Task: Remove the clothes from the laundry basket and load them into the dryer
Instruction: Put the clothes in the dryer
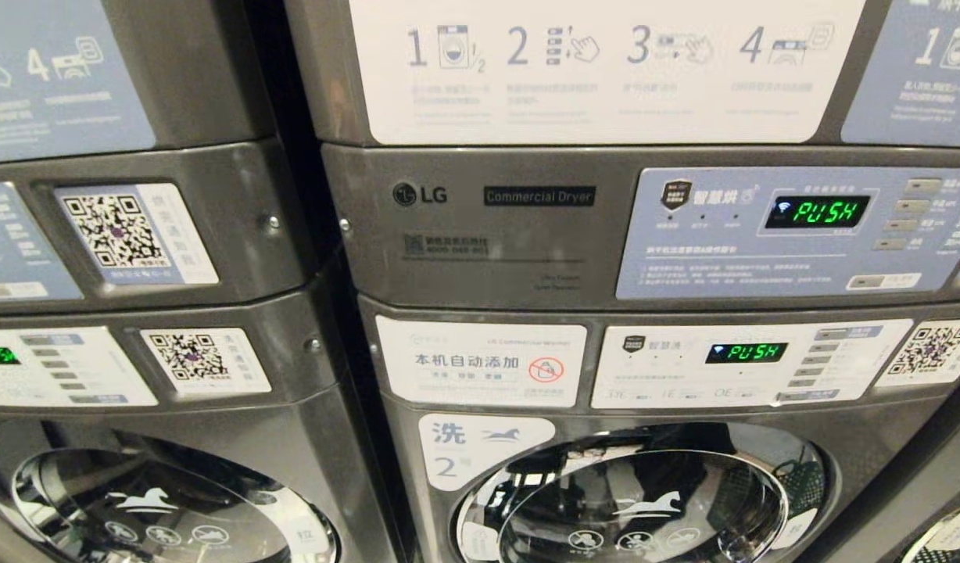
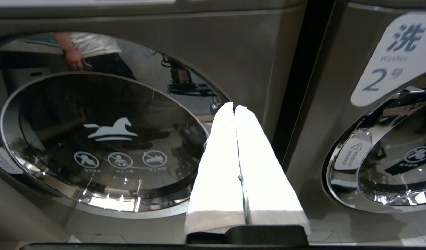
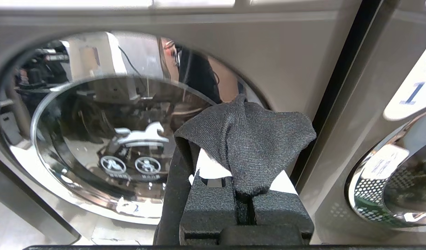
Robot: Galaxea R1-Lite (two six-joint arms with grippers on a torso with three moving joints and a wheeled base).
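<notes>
The grey LG commercial dryer (image 1: 539, 195) shows its control panel in the head view, stacked over a washer; its door is out of view. Neither arm appears in that view. My right gripper (image 3: 241, 114) is shut on a dark grey knitted piece of clothing (image 3: 254, 139), which drapes over the white fingers and hides their tips. It hangs in front of a closed round glass door (image 3: 122, 139). My left gripper (image 2: 233, 106) is shut, its white fingers (image 2: 216, 156) pressed together with nothing between them. The laundry basket is out of view.
Closed washer doors sit low in the head view, one marked 2 (image 1: 636, 500) and one in the stack to the left (image 1: 159, 508). A dark gap (image 2: 296, 86) separates the stacks. A person is reflected in the glass door (image 2: 102, 139) before the left gripper.
</notes>
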